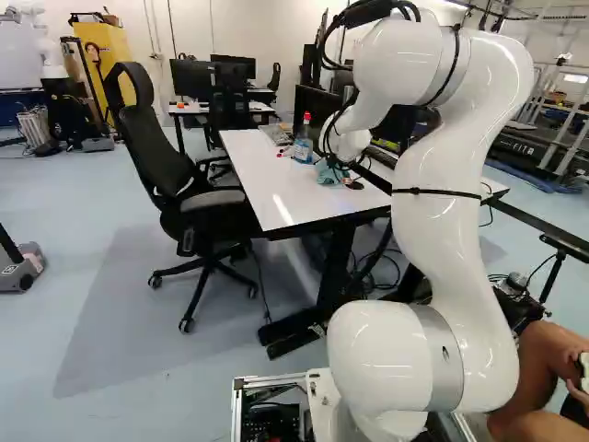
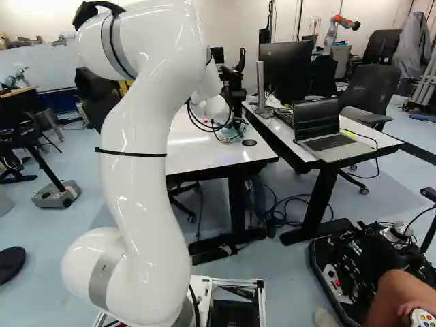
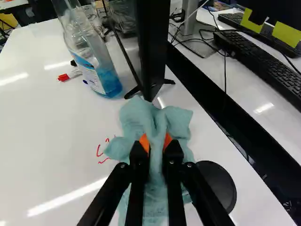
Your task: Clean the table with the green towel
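Green towel [image 3: 133, 114] lies on white table [image 3: 42, 122], pinched in gripper [image 3: 156, 142]. Wiping step seems in hand. Red marks [image 3: 99, 150] sit just beside towel; next, press towel down, rub over them. Black disc [image 3: 217, 184]: towel's other side.

"What colour is the towel [image 3: 134, 117]?"
"Pale blue-green; the tabletop [image 3: 47, 141] is white, its scribbles [image 3: 99, 151] red."
"And the bottle [image 3: 84, 47]?"
"Clear, with blue liquid [image 3: 111, 83]; its label [image 3: 93, 78] seems white and blue, though I can't be certain"
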Available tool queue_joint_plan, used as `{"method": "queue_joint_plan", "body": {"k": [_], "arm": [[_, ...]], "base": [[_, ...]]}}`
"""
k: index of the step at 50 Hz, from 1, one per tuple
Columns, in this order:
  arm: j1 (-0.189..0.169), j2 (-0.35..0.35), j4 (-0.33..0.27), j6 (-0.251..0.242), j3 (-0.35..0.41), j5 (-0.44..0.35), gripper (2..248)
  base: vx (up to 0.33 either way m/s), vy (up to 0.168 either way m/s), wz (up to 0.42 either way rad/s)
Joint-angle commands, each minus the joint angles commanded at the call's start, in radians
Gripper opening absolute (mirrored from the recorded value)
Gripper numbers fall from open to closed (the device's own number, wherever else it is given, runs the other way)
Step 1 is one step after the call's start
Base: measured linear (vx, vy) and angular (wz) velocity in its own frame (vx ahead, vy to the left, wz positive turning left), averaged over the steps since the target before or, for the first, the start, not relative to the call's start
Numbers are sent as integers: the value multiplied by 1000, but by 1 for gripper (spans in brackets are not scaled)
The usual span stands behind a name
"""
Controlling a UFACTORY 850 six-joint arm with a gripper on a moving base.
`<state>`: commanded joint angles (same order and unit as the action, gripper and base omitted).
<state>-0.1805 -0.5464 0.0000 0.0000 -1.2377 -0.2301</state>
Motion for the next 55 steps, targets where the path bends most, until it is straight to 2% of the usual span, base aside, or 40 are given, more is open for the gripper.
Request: {"method": "queue_joint_plan", "body": {"k": [36, 55], "arm": [[0, 0, 0, 0, 0, 59, 49], [0, 0, 0, 0, 0, 62, 49]], "base": [[0, 0, 0], [0, 0, 0]]}}
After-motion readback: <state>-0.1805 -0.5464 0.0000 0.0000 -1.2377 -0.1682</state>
